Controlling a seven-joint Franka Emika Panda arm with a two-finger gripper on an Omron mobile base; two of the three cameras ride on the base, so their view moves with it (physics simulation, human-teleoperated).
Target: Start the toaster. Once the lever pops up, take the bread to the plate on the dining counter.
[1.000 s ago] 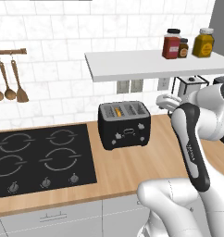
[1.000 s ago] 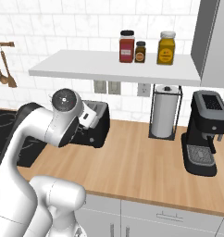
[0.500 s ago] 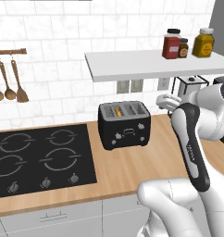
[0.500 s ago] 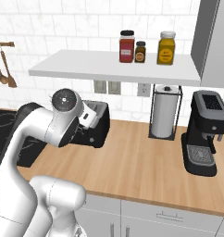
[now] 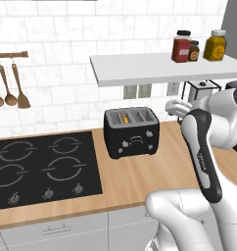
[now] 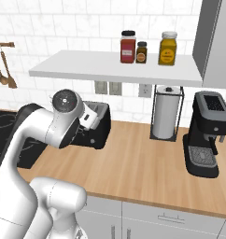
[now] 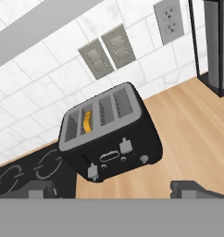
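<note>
One long wooden worktop [image 5: 140, 171] is running along the tiled wall, and the white arm [image 5: 203, 152] is rising over it from the near side, bending back toward the wall. Above, a white shelf [image 6: 115, 65] is carrying three jars [image 6: 128, 46], one red, one small and dark, one amber. To the left a black hob [image 5: 42, 169] is sitting flush in the wood, and wooden spoons [image 5: 12, 86] are hanging from a rail on the tiles above it. Off to the right a black coffee machine [image 6: 206, 133] is standing near the wall with a paper towel roll [image 6: 166, 116] in a wire holder just beside it. The toaster [image 5: 131, 131] is sitting on the worktop between the hob and the arm, close to the wall under two grey switch plates [image 7: 107, 51], its knobs and two levers facing out into the room. The bread [image 7: 87, 121] is standing down in one of the toaster's left-hand slots, showing just its golden-orange edge. The claw [image 7: 111, 187] is hanging in the air in front of the toaster and a little above it, well apart from it, its two dark fingertips [image 7: 40, 189] standing wide apart with nothing between them.
</note>
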